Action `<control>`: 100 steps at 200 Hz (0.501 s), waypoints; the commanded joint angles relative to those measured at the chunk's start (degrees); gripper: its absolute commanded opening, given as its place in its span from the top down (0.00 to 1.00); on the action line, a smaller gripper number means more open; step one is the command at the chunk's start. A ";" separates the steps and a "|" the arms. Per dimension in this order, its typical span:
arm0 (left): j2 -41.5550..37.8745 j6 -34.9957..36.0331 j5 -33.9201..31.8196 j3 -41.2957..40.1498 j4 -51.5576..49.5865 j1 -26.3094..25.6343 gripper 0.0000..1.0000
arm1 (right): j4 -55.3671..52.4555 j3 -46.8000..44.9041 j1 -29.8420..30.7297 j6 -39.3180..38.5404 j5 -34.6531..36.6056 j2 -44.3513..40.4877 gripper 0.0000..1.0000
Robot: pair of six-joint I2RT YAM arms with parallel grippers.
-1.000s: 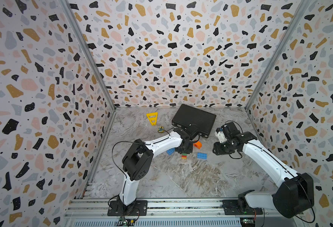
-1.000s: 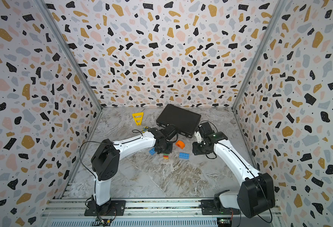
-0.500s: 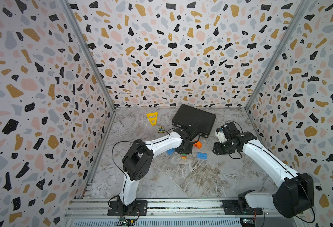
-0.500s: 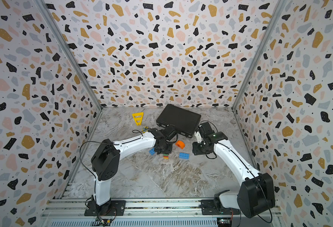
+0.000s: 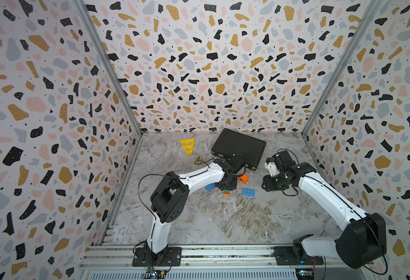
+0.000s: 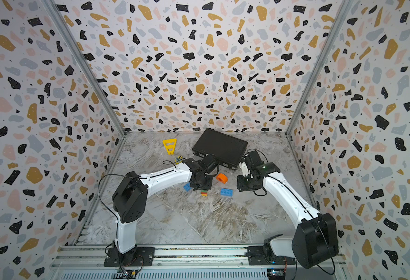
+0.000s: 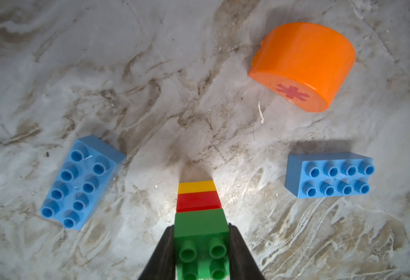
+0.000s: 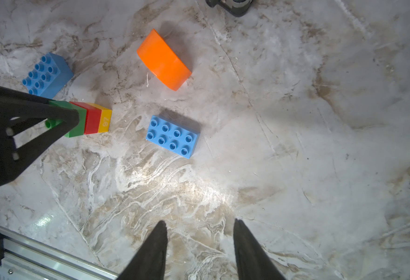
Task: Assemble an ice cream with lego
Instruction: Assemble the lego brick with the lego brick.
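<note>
Left claw (image 7: 201, 228) clamped on the green brick (image 7: 200, 219) of the stem (image 7: 198, 201); right claw (image 8: 200, 221) partly spread, empty.

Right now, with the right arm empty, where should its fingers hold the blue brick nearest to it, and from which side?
Pinch the blue brick across its two long side walls, coming down from straight above. It lies flat, studs up, touching nothing else, and those walls are flat and parallel. The right fingers stand open and empty.
</note>
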 commanded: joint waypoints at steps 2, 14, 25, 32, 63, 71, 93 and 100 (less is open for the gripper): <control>1.06 0.51 0.57 -1.41 -0.20 0.24 0.73 | -0.51 0.23 -0.16 -0.65 -0.05 -0.03 0.52; 1.06 0.49 0.39 -1.70 -0.38 0.20 0.73 | -0.37 0.29 -0.23 -0.53 -0.10 0.08 0.52; 1.14 0.46 0.21 -1.87 -0.73 0.28 0.72 | -0.37 0.31 -0.22 -0.54 -0.06 0.14 0.52; 1.25 0.47 0.06 -1.95 -1.03 0.29 0.73 | -0.42 0.31 -0.21 -0.55 -0.10 0.12 0.52; 2.21 0.26 -1.15 -1.81 -3.36 0.36 0.73 | -0.40 0.17 -0.21 -0.50 -0.10 0.17 0.52; 2.54 0.09 -1.43 -1.81 -3.99 0.43 0.73 | -0.40 0.09 -0.19 -0.48 -0.10 0.10 0.52; 3.42 -0.32 -2.24 -1.65 -5.95 0.45 0.73 | -0.43 0.01 -0.18 -0.56 -0.06 -0.02 0.52; 3.72 -0.41 -2.37 -1.59 -6.69 0.52 0.73 | -0.39 0.04 -0.23 -0.53 -0.10 -0.04 0.52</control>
